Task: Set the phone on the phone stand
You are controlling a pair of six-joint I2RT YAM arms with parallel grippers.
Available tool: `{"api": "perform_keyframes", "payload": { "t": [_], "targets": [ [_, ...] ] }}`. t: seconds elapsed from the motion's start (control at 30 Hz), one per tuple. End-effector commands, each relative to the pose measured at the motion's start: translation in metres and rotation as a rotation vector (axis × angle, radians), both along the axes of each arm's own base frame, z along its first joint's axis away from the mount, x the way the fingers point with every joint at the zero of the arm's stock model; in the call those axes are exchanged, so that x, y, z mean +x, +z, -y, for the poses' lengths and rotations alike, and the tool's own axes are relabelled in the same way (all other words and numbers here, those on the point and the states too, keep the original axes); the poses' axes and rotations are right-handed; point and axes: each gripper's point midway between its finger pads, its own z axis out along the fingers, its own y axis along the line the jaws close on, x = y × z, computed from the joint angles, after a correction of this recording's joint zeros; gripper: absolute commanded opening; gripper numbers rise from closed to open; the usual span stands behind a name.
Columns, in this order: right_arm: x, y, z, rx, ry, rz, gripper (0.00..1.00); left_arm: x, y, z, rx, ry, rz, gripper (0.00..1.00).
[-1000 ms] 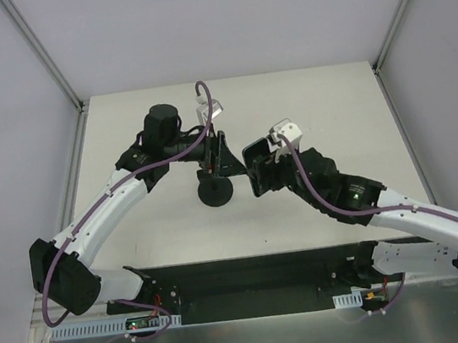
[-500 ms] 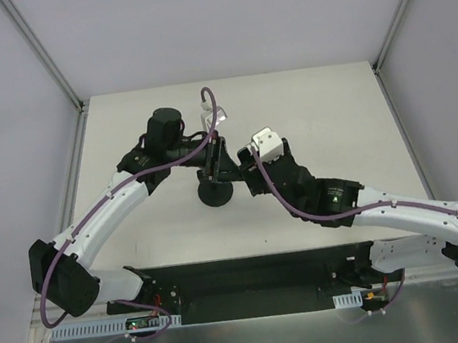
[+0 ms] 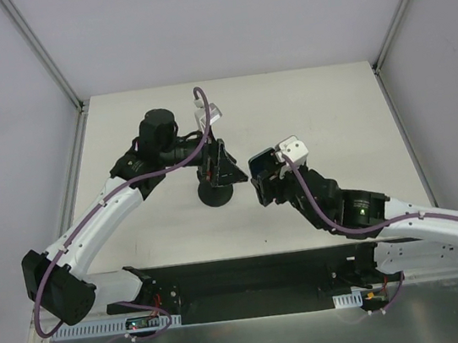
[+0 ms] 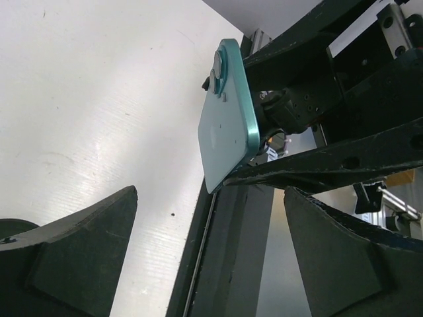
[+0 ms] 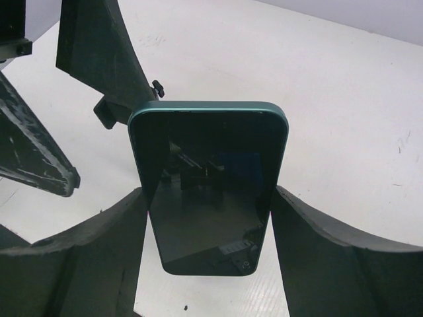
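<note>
The phone (image 5: 208, 191), a dark-faced slab with a teal rim and back, stands upright between my right gripper's (image 5: 208, 221) fingers, which are shut on its two long edges. In the top view the right gripper (image 3: 264, 177) holds the phone (image 3: 260, 165) above the table, just right of the black phone stand (image 3: 215, 194). My left gripper (image 3: 218, 166) hangs over the stand's neck. In the left wrist view that gripper (image 4: 210, 195) is open with nothing between its fingers, and the phone's teal back (image 4: 228, 129) faces it.
The white table (image 3: 331, 106) has grey walls on three sides. A black strip (image 3: 244, 276) runs along its near edge by the arm bases. The left gripper's dark fingers (image 5: 99, 53) stand close beyond the phone in the right wrist view.
My right gripper carried the phone in toward the stand, then drew back to the right. My left gripper stayed over the stand with only a small shift.
</note>
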Motion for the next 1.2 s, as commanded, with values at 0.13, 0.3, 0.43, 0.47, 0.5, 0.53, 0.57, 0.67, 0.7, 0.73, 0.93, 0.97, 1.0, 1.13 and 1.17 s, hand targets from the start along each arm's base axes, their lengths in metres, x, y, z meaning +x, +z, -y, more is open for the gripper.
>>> {"api": "perform_keyframes", "payload": {
  "t": [0.13, 0.3, 0.43, 0.47, 0.5, 0.53, 0.57, 0.67, 0.7, 0.73, 0.93, 0.97, 1.0, 1.13, 1.17],
  "targets": [
    [-0.003, 0.025, -0.016, 0.114, 0.024, -0.001, 0.01, 0.003, 0.008, 0.006, -0.034, -0.021, 0.030, 0.83],
    [-0.008, 0.027, -0.034, 0.103, 0.057, 0.009, 0.01, 0.006, 0.007, 0.009, -0.031, 0.005, -0.002, 0.69],
    [-0.010, 0.033, -0.044, 0.092, 0.056, 0.026, 0.01, 0.007, 0.005, 0.010, -0.027, 0.014, -0.009, 0.58],
    [-0.009, 0.038, -0.044, 0.099, 0.050, 0.035, 0.01, 0.007, 0.004, 0.011, -0.026, 0.009, -0.010, 0.55],
    [-0.007, 0.039, -0.042, 0.105, 0.031, 0.041, 0.01, 0.006, 0.005, 0.011, -0.027, 0.005, -0.008, 0.52],
    [-0.007, 0.041, -0.042, 0.114, 0.025, 0.041, 0.01, 0.005, 0.004, 0.012, -0.026, 0.000, 0.000, 0.50],
    [-0.007, 0.042, -0.042, 0.125, 0.021, 0.041, 0.01, 0.005, 0.003, 0.012, -0.025, 0.001, 0.001, 0.49],
    [-0.005, 0.051, -0.046, 0.174, 0.016, 0.050, 0.01, 0.003, 0.003, 0.013, -0.028, -0.018, -0.010, 0.41],
    [-0.005, 0.051, -0.048, 0.170, 0.017, 0.053, 0.01, 0.002, 0.003, 0.014, -0.029, -0.027, -0.013, 0.39],
    [-0.005, 0.052, -0.048, 0.174, 0.013, 0.054, 0.01, 0.002, 0.002, 0.014, -0.028, -0.031, -0.012, 0.37],
    [-0.003, 0.052, -0.053, 0.174, 0.009, 0.056, 0.01, -0.002, 0.004, 0.018, -0.031, -0.063, -0.015, 0.05],
    [-0.004, 0.052, -0.053, 0.171, 0.010, 0.054, 0.01, -0.002, 0.004, 0.017, -0.032, -0.060, -0.013, 0.00],
    [-0.004, 0.049, -0.053, 0.162, 0.012, 0.047, 0.03, -0.002, 0.004, 0.017, -0.027, -0.052, -0.010, 0.00],
    [-0.007, 0.032, -0.033, 0.057, -0.011, 0.003, 0.76, 0.016, -0.001, 0.005, 0.046, 0.077, 0.083, 0.00],
    [-0.008, 0.026, -0.027, 0.058, -0.030, -0.021, 0.93, 0.019, 0.007, -0.002, 0.050, 0.128, 0.129, 0.00]
  ]
}}
